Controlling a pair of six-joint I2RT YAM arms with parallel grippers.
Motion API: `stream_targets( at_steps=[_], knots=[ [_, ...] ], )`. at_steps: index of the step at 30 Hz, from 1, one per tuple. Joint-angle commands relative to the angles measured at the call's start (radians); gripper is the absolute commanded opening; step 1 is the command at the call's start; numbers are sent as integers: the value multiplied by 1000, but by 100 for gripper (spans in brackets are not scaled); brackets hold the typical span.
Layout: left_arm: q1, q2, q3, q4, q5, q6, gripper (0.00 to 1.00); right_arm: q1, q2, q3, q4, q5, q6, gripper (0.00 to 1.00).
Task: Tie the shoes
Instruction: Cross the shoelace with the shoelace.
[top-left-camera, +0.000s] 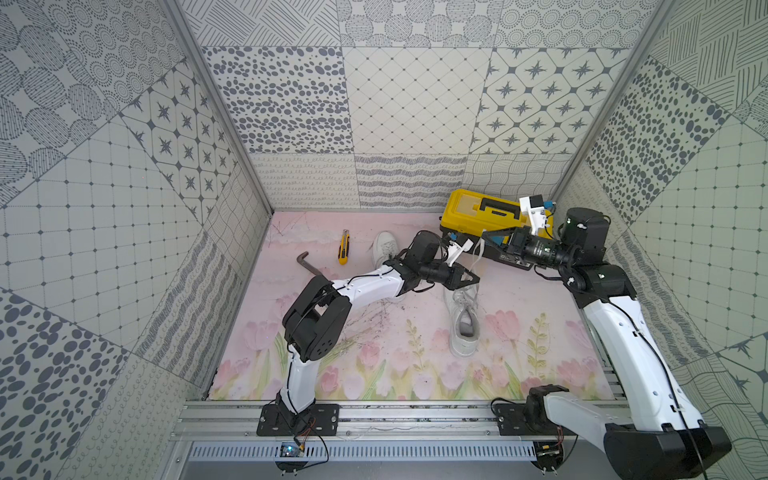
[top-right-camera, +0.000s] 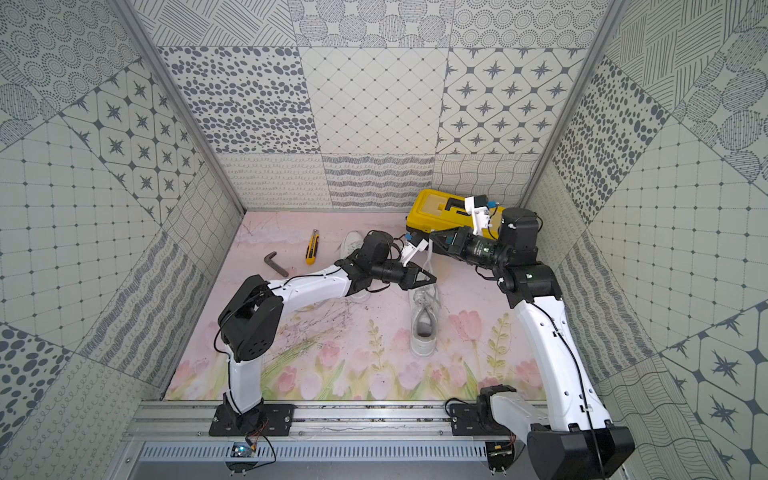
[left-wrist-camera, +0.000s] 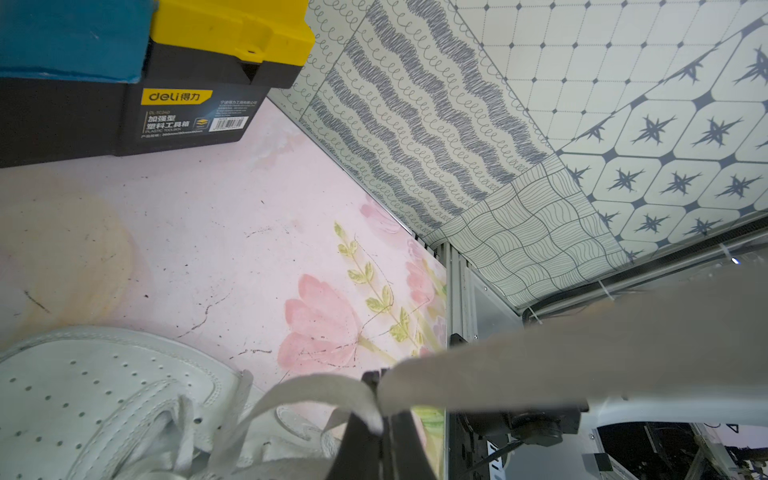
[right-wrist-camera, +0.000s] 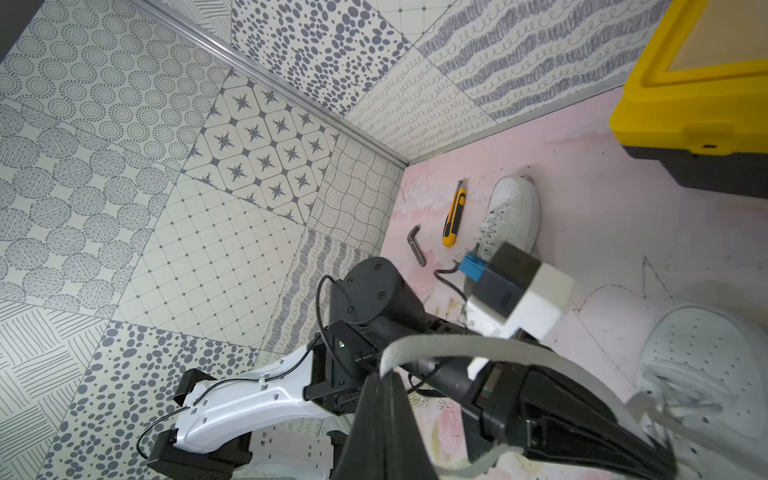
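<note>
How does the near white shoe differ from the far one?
The near shoe has its laces held up, pinched by the left gripper and the right gripper; on the far shoe they lie flat, untouched. The far shoe lies farther back than the near shoe, partly behind the left arm. Both are white, toes toward the back wall.
</note>
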Motion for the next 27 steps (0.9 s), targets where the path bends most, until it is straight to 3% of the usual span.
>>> stream_targets(
  at_steps=[1, 8, 14, 20, 21, 24, 27],
  knots=[
    [5, -42, -35, 76, 24, 38, 0, -80, -13, -46, 27, -61, -120, 0],
    [14, -78, -82, 93, 47, 33, 0, -101, 115, -78, 5, 58, -340, 0],
    [17, -92, -103, 115, 57, 18, 0, 44, 285, -29, 25, 251, -462, 0],
    [22, -101, -118, 127, 53, 4, 0, 162, 464, 19, 135, 341, -444, 0],
    [23, -104, -121, 128, 50, 4, 0, 175, 489, 32, 133, 353, -447, 6],
    [27, -113, -131, 126, 42, 5, 0, 172, 502, 31, 126, 400, -449, 39],
    [32, -118, -136, 122, 34, 8, 0, 124, 444, -19, 125, 438, -468, 58]
  ],
)
